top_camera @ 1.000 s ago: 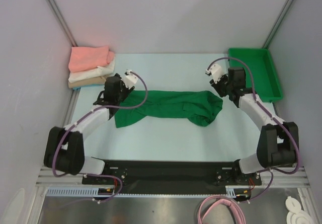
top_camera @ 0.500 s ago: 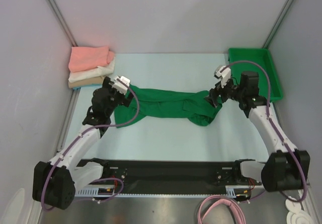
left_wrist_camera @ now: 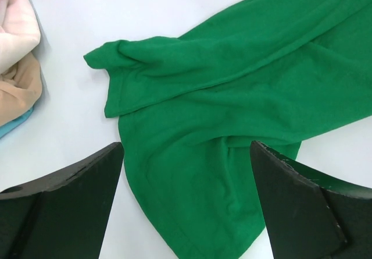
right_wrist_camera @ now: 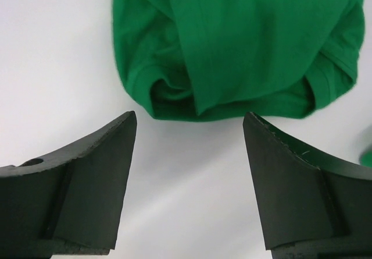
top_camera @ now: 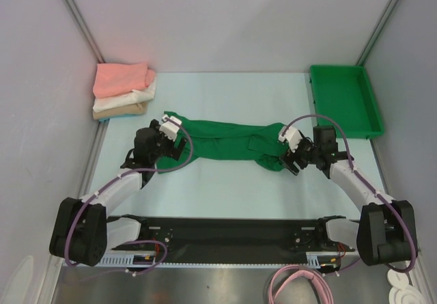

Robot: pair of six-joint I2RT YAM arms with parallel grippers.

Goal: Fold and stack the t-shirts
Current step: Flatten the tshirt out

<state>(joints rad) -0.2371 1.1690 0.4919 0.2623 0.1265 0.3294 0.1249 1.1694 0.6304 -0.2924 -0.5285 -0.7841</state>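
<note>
A dark green t-shirt [top_camera: 229, 142] lies crumpled in a long band across the middle of the table. My left gripper [top_camera: 172, 145] is open over the shirt's left end, whose corner [left_wrist_camera: 203, 206] lies between the fingers [left_wrist_camera: 70, 201]. My right gripper [top_camera: 287, 159] is open and empty, just off the shirt's bunched right end [right_wrist_camera: 232, 55], over bare table. A stack of folded shirts, salmon pink [top_camera: 123, 77] on white [top_camera: 126, 99] on tan [top_camera: 113, 112], sits at the back left corner; its edge shows in the left wrist view [left_wrist_camera: 17, 67].
A rigid green plastic bin [top_camera: 345, 99] stands at the back right. Grey walls with metal posts close in the table on three sides. The black base rail [top_camera: 225, 232] runs along the near edge.
Both arms have come down and toward the near side. The left gripper moved toward the near side, still over the shirt's left end. The right gripper moved from the shirt's far right end to its near right edge.
</note>
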